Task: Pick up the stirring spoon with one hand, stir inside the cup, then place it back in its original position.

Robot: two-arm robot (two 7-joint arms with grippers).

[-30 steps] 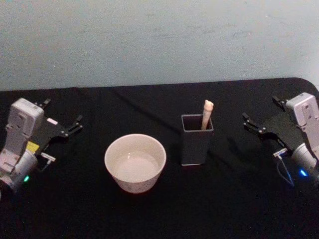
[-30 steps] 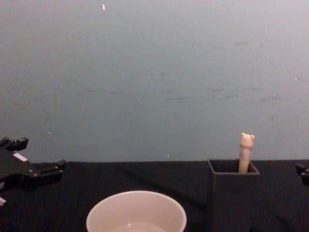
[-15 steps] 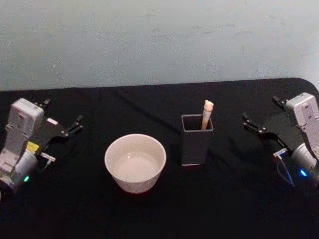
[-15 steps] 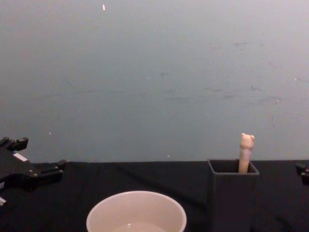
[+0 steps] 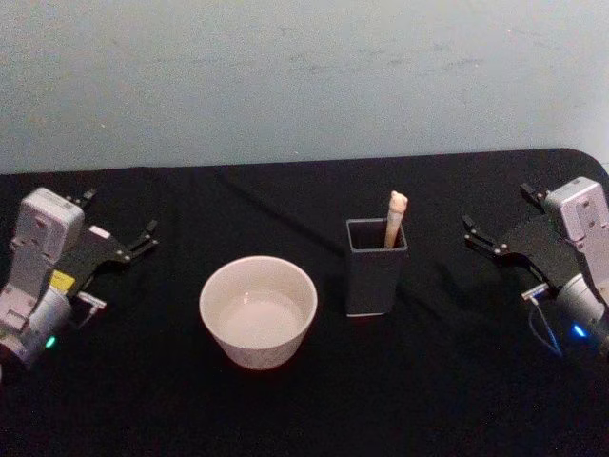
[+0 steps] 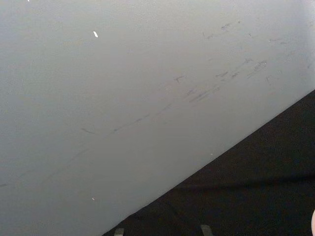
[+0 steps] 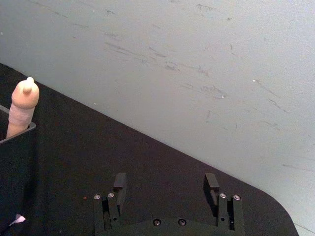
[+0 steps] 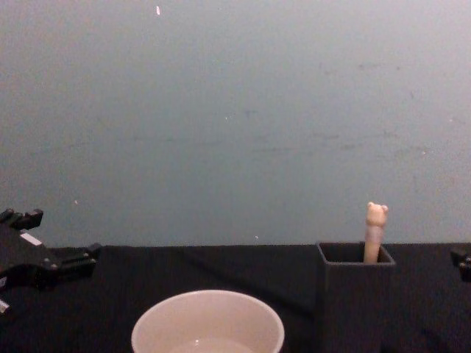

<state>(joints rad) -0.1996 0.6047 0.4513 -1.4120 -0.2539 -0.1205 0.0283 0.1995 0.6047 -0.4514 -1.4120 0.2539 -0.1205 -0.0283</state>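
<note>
The stirring spoon (image 5: pixel 395 218) stands in the dark grey square holder (image 5: pixel 376 271), its original position, right of the table's centre. Only the beige bear-topped handle (image 8: pixel 375 232) shows above the holder (image 8: pixel 355 298); the bowl is hidden inside. The cream-white cup (image 5: pixel 258 310) sits to the holder's left, its rim (image 8: pixel 207 315) low in the chest view. My left gripper (image 5: pixel 122 211) rests open at the far left, away from the cup. My right gripper (image 5: pixel 496 208) rests open at the far right, its fingers (image 7: pixel 119 185) spread, with the spoon handle (image 7: pixel 23 106) off to one side.
A black cloth covers the table (image 5: pixel 304 409), whose back edge meets a pale blue-grey wall (image 5: pixel 304 76). The table's right rear corner (image 5: pixel 585 157) is rounded. Open cloth lies between each gripper and the two vessels.
</note>
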